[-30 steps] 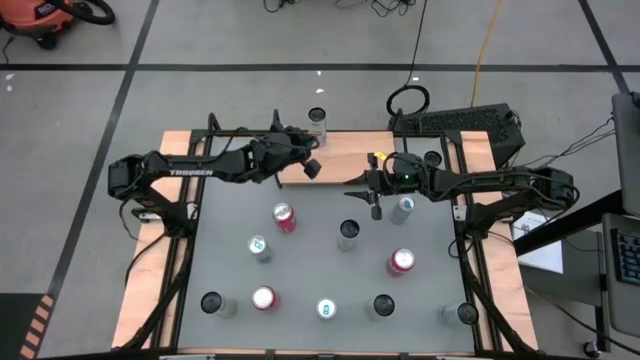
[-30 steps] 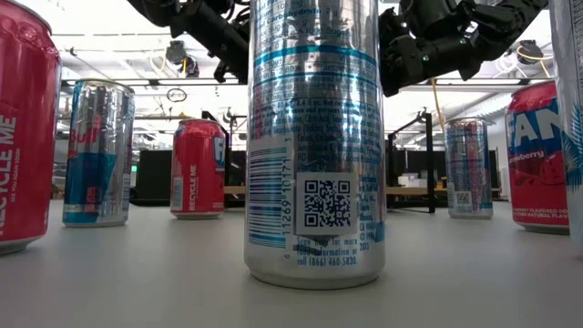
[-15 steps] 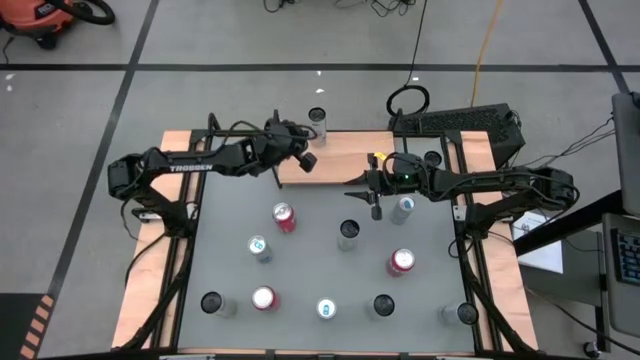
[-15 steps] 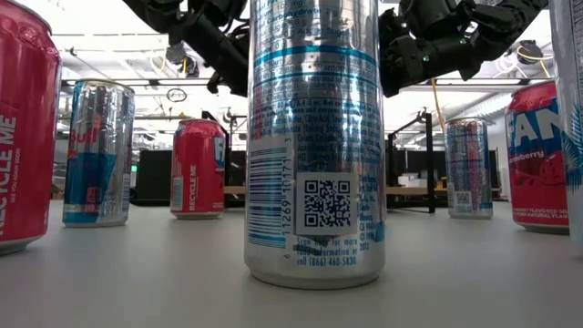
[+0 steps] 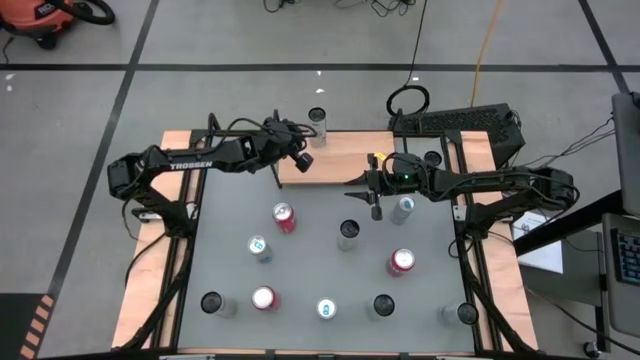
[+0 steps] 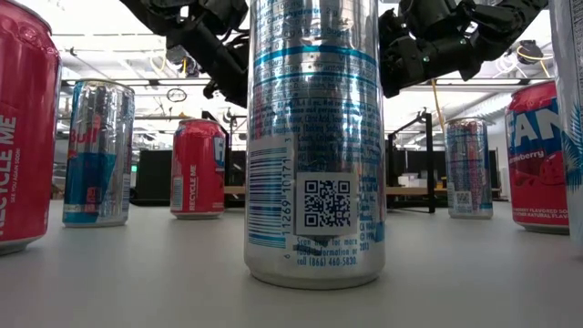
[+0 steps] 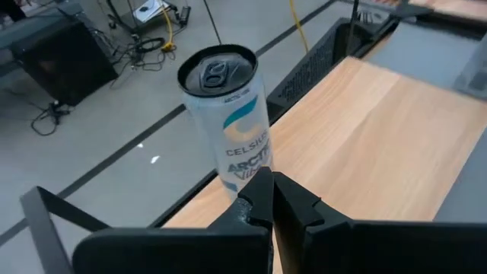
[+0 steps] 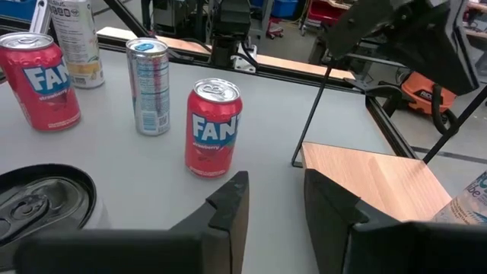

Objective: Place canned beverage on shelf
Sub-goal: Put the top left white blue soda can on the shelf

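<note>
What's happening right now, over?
Left gripper shut, empty, beside Celsius can standing on shelf. Right gripper part open, empty, above table. Nothing blocking.

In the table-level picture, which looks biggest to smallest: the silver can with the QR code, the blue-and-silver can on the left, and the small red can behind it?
1. Silver QR-code can, by far the largest, but it stands nearest the camera.
2. Blue-and-silver can.
3. Red can, farther back.
Nearness drives this order; true sizes stay unsure.
</note>
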{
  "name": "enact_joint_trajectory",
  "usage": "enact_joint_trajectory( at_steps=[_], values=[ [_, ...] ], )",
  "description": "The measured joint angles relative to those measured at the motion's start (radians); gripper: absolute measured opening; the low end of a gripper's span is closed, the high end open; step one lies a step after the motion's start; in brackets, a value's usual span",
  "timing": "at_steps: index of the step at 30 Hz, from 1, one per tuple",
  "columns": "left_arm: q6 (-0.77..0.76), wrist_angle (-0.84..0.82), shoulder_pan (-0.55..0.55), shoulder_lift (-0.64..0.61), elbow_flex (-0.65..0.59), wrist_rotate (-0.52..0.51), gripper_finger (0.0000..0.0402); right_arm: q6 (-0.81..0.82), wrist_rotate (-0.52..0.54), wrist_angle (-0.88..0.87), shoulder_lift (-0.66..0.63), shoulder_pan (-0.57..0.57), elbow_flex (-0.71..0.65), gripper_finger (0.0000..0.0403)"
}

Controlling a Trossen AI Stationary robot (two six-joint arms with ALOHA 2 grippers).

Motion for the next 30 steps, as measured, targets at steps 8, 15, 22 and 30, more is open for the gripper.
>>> enact_joint_trajectory(
  at_steps=[8,15,22,30],
  values=[
    [0.035,-0.025,0.079,0.0,0.049,0.12,0.0006,0.0,0.0,0.005,0.0,0.0,0.0,0.0091],
    [0.032,-0.036,0.137,0.024,0.05,0.154,0.0006,0.0,0.0,0.001,0.0,0.0,0.0,0.0091],
    [0.028,-0.038,0.165,0.073,0.05,0.158,0.0006,0.0,0.0,0.003,0.0,0.0,0.0,0.0091],
    [-0.002,-0.076,0.122,0.077,0.05,0.264,0.0005,0.003,0.0,0.003,0.0,0.0,0.0,0.0091]
  ],
)
